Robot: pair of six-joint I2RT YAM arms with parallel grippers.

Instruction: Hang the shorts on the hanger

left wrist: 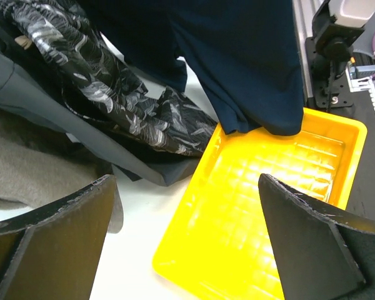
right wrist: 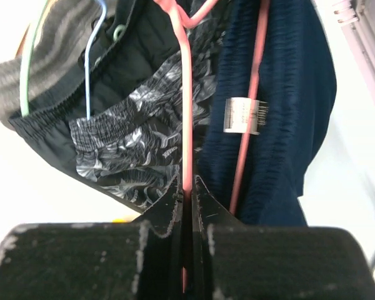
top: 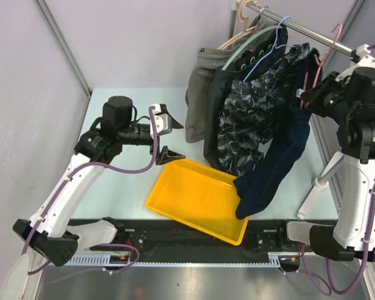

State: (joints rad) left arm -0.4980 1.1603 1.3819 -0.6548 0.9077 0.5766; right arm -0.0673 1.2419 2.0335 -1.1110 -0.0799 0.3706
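Note:
The dark navy shorts (top: 281,156) hang on the pink-red wire hanger (top: 314,70) at the right end of the rail, their lower end resting in the yellow tray. In the right wrist view the shorts (right wrist: 294,75) show a white label (right wrist: 244,115) beside the hanger wire (right wrist: 186,94). My right gripper (right wrist: 187,186) is shut on that wire; it also shows in the top view (top: 307,97). My left gripper (top: 170,136) is open and empty, left of the tray. In its wrist view (left wrist: 186,181) the shorts (left wrist: 250,62) hang ahead.
A yellow tray (top: 187,194) lies at the table's front middle, also in the left wrist view (left wrist: 269,187). Black-grey patterned shorts (top: 250,119) and grey shorts (top: 203,81) hang from the metal rail (top: 300,28) on other hangers. A white stand leg (top: 322,181) is at the right.

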